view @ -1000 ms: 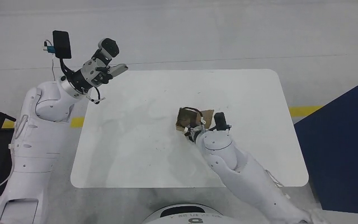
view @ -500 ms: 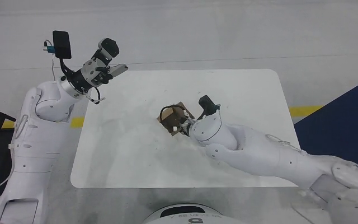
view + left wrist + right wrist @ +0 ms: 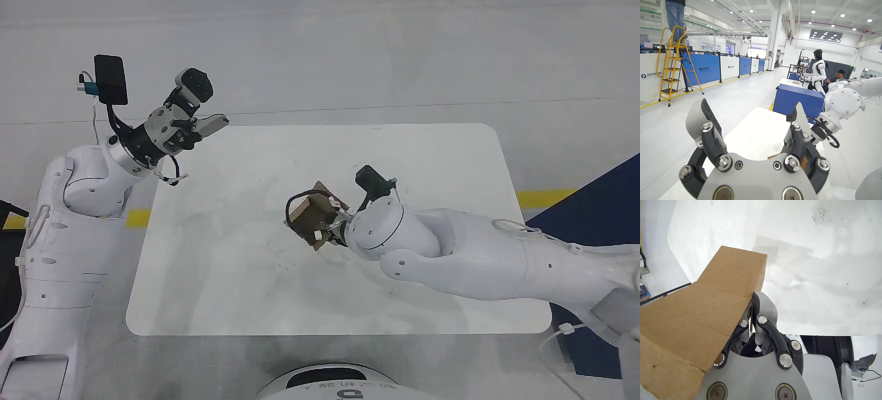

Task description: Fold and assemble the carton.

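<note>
A small brown cardboard carton (image 3: 312, 211) is held above the middle of the white table (image 3: 240, 250). My right gripper (image 3: 328, 228) is shut on one of its side panels. In the right wrist view the carton (image 3: 696, 313) stretches away from the camera, and its wall is pinched between the ribbed fingers (image 3: 755, 306). My left gripper (image 3: 205, 124) is open and holds nothing, raised above the table's far left corner, well away from the carton. In the left wrist view its two fingers (image 3: 712, 117) stand wide apart, and a corner of the carton (image 3: 791, 157) peeks out behind them.
The table (image 3: 810, 256) is bare apart from small dark scuffs. A blue cabinet (image 3: 590, 250) stands off its right side. Grey floor with a yellow line (image 3: 545, 197) surrounds the table.
My right arm has swung the carton leftward from its spot near the table's centre and turned it; in the last half second it only shifted slightly. The left arm has stayed still.
</note>
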Controlling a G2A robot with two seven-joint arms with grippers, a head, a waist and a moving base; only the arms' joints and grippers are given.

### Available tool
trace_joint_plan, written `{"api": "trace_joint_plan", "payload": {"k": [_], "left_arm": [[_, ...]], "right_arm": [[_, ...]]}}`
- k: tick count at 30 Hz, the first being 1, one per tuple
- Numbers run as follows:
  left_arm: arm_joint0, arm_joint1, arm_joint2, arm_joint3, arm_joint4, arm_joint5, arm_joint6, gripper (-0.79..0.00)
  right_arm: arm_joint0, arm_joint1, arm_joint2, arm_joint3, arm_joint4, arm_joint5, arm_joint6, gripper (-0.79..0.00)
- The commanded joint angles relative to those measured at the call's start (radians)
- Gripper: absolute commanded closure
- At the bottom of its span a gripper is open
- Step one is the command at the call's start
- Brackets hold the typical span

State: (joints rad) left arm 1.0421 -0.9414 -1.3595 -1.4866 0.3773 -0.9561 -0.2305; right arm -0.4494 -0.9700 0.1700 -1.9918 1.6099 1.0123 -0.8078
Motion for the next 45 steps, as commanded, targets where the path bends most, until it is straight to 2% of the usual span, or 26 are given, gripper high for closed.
{"api": "trace_joint_plan", "payload": {"k": [1,5,7,9,10,12,13,24,26,30,33,36,38,45], "left_arm": [[0.000,0.000,0.000,0.000,0.000,0.000,0.000,-0.785],[0.000,0.000,0.000,0.000,0.000,0.000,0.000,-0.785],[0.000,0.000,0.000,0.000,0.000,0.000,0.000,-0.785],[0.000,0.000,0.000,0.000,0.000,0.000,0.000,-0.785],[0.000,0.000,0.000,0.000,0.000,0.000,0.000,-0.785],[0.000,0.000,0.000,0.000,0.000,0.000,0.000,-0.785],[0.000,0.000,0.000,0.000,0.000,0.000,0.000,-0.785],[0.000,0.000,0.000,0.000,0.000,0.000,0.000,-0.785],[0.000,0.000,0.000,0.000,0.000,0.000,0.000,-0.785],[0.000,0.000,0.000,0.000,0.000,0.000,0.000,-0.785],[0.000,0.000,0.000,0.000,0.000,0.000,0.000,-0.785],[0.000,0.000,0.000,0.000,0.000,0.000,0.000,-0.785],[0.000,0.000,0.000,0.000,0.000,0.000,0.000,-0.785],[0.000,0.000,0.000,0.000,0.000,0.000,0.000,-0.785]], "right_arm": [[0.000,0.000,0.000,0.000,0.000,0.000,0.000,-0.683],[0.000,0.000,0.000,0.000,0.000,0.000,0.000,-0.714],[0.000,0.000,0.000,0.000,0.000,0.000,0.000,-0.785],[0.000,0.000,0.000,0.000,0.000,0.000,0.000,-0.785],[0.041,0.010,0.000,-0.004,-0.052,0.000,-0.001,-0.785],[0.087,0.067,0.000,-0.043,-0.165,0.000,0.000,-0.785],[0.086,0.077,0.000,-0.051,-0.174,0.000,0.000,-0.785],[0.066,0.078,0.000,-0.033,-0.174,-0.021,0.022,-0.785],[0.043,0.080,0.000,-0.023,-0.229,-0.034,0.022,-0.785],[-0.021,0.086,0.000,-0.029,-0.350,-0.064,-0.064,-0.785],[-0.058,0.084,0.000,-0.036,-0.520,-0.010,-0.010,-0.785],[-0.079,0.067,0.000,0.046,-0.698,0.000,0.026,-0.785],[-0.091,0.047,0.000,0.120,-0.805,0.000,0.097,-0.785],[-0.092,0.043,0.000,0.130,-0.816,0.000,0.107,-0.785]]}}
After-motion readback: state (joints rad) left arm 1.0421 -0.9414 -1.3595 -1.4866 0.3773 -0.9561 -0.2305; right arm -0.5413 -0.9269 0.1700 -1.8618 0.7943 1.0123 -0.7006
